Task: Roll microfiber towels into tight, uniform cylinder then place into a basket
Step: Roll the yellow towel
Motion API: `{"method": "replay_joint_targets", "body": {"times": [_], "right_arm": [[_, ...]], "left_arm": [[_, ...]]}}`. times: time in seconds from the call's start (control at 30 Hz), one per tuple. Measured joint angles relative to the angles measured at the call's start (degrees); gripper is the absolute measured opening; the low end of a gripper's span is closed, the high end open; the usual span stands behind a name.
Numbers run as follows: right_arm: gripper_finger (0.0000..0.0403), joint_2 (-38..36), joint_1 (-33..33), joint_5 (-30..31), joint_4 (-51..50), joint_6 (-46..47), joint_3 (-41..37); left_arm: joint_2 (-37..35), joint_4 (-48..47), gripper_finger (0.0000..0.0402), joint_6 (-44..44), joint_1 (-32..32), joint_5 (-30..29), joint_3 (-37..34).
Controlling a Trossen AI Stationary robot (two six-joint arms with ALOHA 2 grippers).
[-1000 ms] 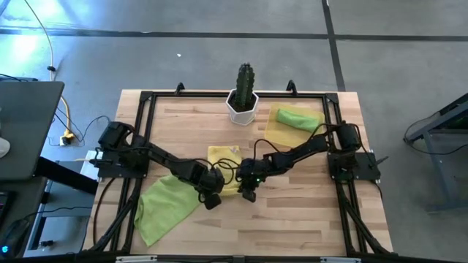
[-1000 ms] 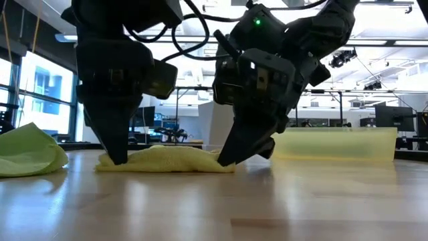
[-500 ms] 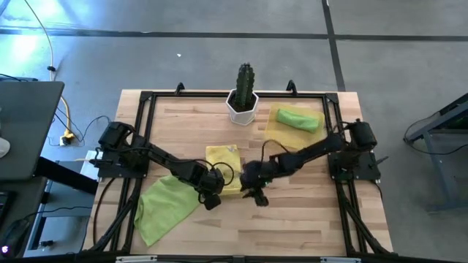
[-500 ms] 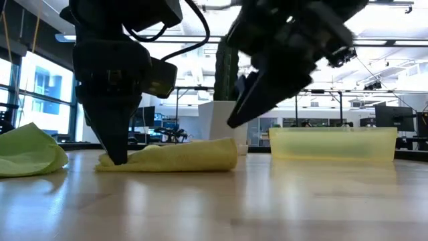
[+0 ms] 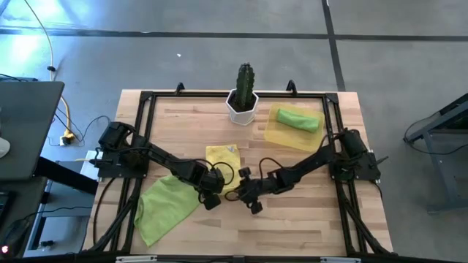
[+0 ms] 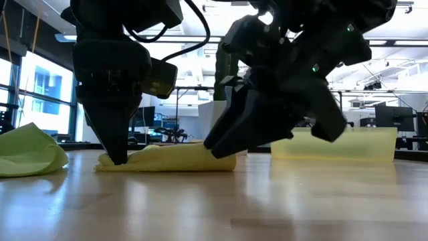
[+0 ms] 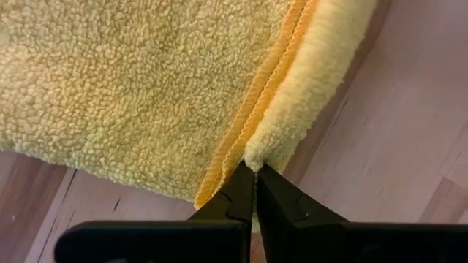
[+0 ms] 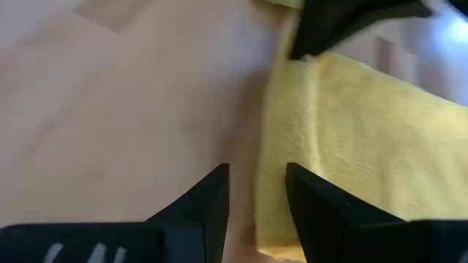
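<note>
Now the table carries a loose green towel at the left and a rolled green towel in the basket. Between, the yellow towel lies folded; the left gripper pinches its corner tightly, and the right gripper stands released at its edge.

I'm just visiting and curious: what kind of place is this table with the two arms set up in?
Probably a robotics lab or workshop. A wooden table stands on a bare concrete floor, cables trail beside it, and the level view shows an open hall with ceiling lights and more equipment behind.
</note>
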Motion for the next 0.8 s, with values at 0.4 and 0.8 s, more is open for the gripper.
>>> {"method": "replay_joint_targets", "body": {"times": [0.4,0.8], "right_arm": [[0.0129,0.0,-0.1,4.4,-1.7,-1.5,0.1],[0.0146,0.0,-2.5,-0.4,-6.0,3.3,0.1]], "left_arm": [[0.0,0.1,0.0,0.6,0.0,-0.1,0.0],[0.0,0.9,0.0001,0.6,0.0,-0.7,-0.1]]}}
